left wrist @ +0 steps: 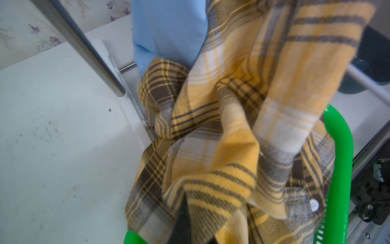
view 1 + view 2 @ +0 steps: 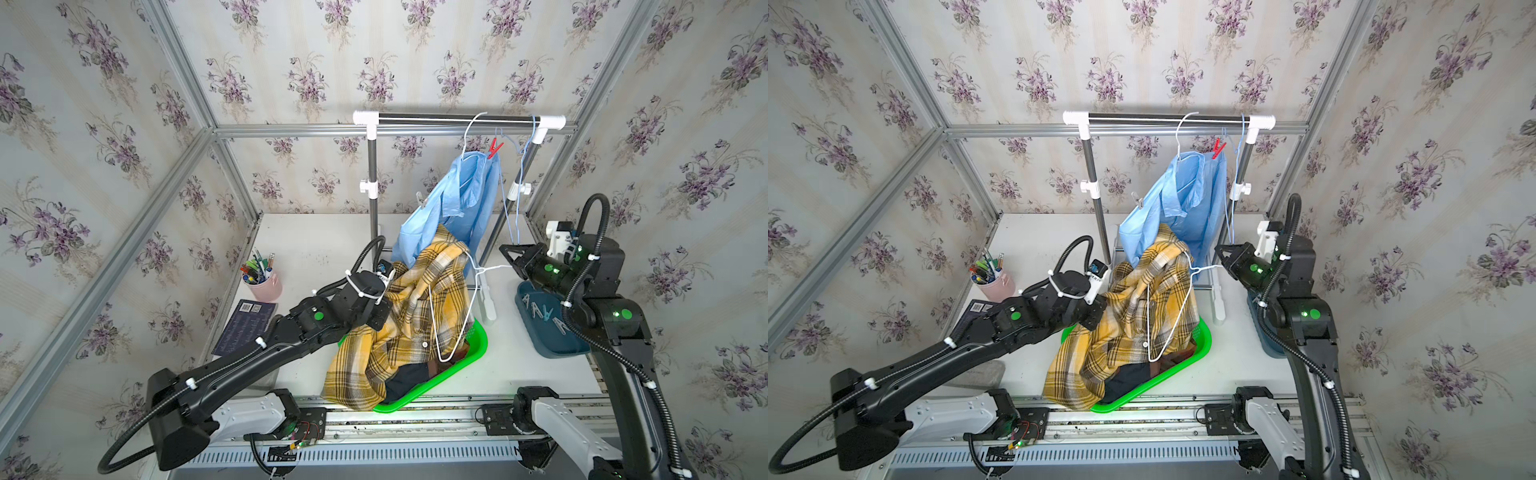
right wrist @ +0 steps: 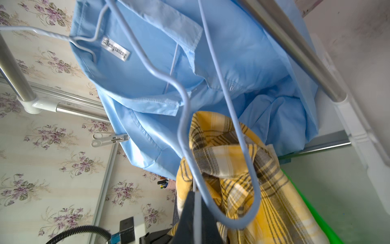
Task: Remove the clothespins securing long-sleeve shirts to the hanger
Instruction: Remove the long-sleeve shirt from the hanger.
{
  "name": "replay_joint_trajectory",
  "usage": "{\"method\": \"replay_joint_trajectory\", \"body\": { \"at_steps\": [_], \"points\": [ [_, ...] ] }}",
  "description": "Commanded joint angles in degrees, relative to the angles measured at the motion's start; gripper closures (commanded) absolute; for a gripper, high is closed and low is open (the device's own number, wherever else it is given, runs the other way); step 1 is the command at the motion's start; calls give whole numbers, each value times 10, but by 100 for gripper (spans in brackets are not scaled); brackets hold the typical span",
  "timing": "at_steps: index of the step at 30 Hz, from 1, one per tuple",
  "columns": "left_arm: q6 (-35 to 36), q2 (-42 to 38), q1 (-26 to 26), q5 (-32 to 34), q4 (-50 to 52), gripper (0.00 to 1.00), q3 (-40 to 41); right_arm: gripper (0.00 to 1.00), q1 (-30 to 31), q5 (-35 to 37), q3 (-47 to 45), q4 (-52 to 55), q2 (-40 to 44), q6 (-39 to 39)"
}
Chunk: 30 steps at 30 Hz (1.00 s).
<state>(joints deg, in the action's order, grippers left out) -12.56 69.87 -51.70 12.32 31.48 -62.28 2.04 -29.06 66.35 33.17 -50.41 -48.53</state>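
Observation:
A yellow-and-brown plaid shirt [image 2: 419, 316] is draped over a green basket [image 2: 478, 345], with my left gripper [image 2: 384, 318] shut on its cloth; the left wrist view shows a black finger [image 1: 183, 219] buried in the plaid. A white wire hanger [image 2: 490, 268] lies across that shirt. My right gripper [image 2: 509, 257] is shut on its hook, seen in the right wrist view as a white wire between the jaws [image 3: 197, 215]. A light blue shirt [image 2: 461, 199] hangs from the rail, with a red clothespin [image 2: 493, 148] and a pale clothespin [image 3: 109, 139] clipped to it. A dark shirt [image 2: 411, 376] lies in the basket.
The clothes rack [image 2: 457, 118] stands at the back, with a bare blue hanger [image 2: 519, 187] on its right end. A blue tray [image 2: 544, 345] with several loose clothespins sits under my right arm. At the left stand a pink pen cup [image 2: 266, 286] and a dark book [image 2: 245, 328].

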Motion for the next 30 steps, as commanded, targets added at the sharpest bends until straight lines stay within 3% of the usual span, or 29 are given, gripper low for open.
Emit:
{"method": "replay_joint_trajectory", "body": {
  "at_steps": [1,5,7,10,13,16,19,22,25,30],
  "points": [
    [-7,48,1,-35,-67,100,-11,100,4,-36,-24,-22,22,-34],
    [-1,98,-6,-30,-77,95,-27,100,4,-35,-28,-10,27,-28],
    [15,83,-16,-4,-61,76,-33,100,4,-30,-23,-3,20,-20],
    [66,18,-53,65,-30,31,-33,100,4,-17,-23,4,12,-11],
    [107,-38,-96,101,27,16,-38,100,4,-7,-25,4,3,-8],
    [131,-78,-155,145,74,12,-34,100,4,7,-24,4,-1,-7],
    [167,-106,-250,219,81,12,-29,100,4,18,-24,-1,-4,-14],
    [194,-84,-328,270,66,13,-50,100,5,28,-28,-4,-5,-20],
    [219,-27,-369,306,42,15,-85,100,6,33,-31,-7,-6,-24],
    [245,35,-395,312,-28,21,-106,100,6,40,-35,-9,-7,-28]
  ]
}}
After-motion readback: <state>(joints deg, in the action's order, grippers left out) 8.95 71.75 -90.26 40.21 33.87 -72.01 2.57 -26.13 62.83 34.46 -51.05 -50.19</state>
